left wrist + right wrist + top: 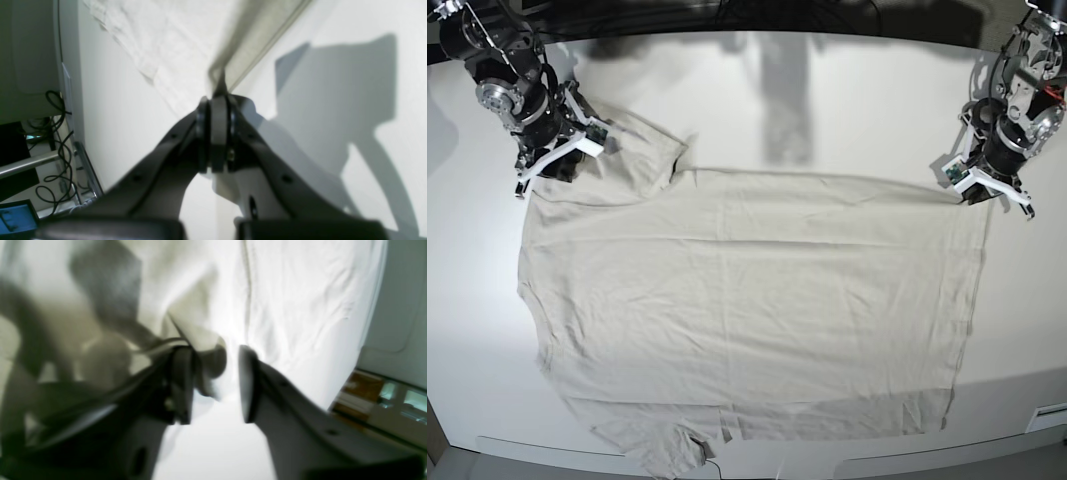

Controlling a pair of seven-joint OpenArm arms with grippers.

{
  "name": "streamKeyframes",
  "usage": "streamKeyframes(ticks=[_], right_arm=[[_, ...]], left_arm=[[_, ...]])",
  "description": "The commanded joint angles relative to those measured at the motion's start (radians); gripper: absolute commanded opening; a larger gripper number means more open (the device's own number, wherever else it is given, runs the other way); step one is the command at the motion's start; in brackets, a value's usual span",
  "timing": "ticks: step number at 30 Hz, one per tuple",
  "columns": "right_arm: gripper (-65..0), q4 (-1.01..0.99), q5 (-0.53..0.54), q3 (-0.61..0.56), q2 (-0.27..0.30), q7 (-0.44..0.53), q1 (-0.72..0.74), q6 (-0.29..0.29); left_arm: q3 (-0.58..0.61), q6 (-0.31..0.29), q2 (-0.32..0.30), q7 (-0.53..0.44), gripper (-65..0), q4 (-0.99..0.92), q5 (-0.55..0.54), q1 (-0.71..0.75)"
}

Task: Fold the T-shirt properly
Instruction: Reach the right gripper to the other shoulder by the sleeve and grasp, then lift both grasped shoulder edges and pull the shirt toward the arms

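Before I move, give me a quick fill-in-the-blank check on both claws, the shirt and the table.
1. The left claw is ____ on the T-shirt.
2. The jaws of the right claw stand ____, with cloth between them.
3. In the base view, the left claw is at the shirt's upper ____ corner.
4. The table under the shirt is ____ in color.

Missing words: shut; apart; right; white

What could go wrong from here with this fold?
The left tool is shut on one corner of the T-shirt, but the right tool stands open around cloth, so a lift now might drag that side askew. Fabric bunched beyond the right tool could get trapped as a lump. The crumpled bit at the near edge may spoil the outline.
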Motion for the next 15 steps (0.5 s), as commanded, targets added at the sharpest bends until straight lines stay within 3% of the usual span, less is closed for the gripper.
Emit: streamKeyframes(ticks=[1, 5, 6, 8, 10, 12, 15], right_arm=[[-49.3, -0.007, 0.045, -0.002, 0.008, 0.008, 0.005, 0.031], [-65.0, -0.028, 0.071, -0.002, 0.000, 0.000, 0.012, 0.028], [-65.0, -0.027, 0.071, -0.002, 0.000, -0.001, 0.012, 0.009], [-65.0, -0.026, 0.110, -0.002, 0.000, -0.008, 0.009, -0.097], [-65.0, -0.025, 0.160, 0.002, 0.002, -0.008, 0.009, -0.174], [-65.0, -0.019, 0.214, 0.003, 0.015, -0.008, 0.008, -0.198], [-65.0, -0.013, 0.304, 0.006, 0.052, -0.010, -0.001, -0.200]], left_arm=[[0.008, -0.093, -0.009, 0.097, -65.0, -0.022, 0.007, 0.023], [0.008, -0.094, -0.009, 0.097, -65.0, -0.022, -0.029, 0.023], [0.008, -0.094, -0.009, 0.097, -65.0, -0.022, -0.047, 0.023], [0.008, -0.092, -0.010, 0.097, -65.0, -0.022, -0.088, 0.023], [0.007, -0.042, -0.014, 0.098, -65.0, -0.021, -0.158, 0.025], [0.006, 0.018, -0.023, 0.121, -65.0, -0.019, -0.238, 0.025], [0.006, 0.034, -0.049, 0.180, -65.0, 0.005, -0.358, 0.027]])
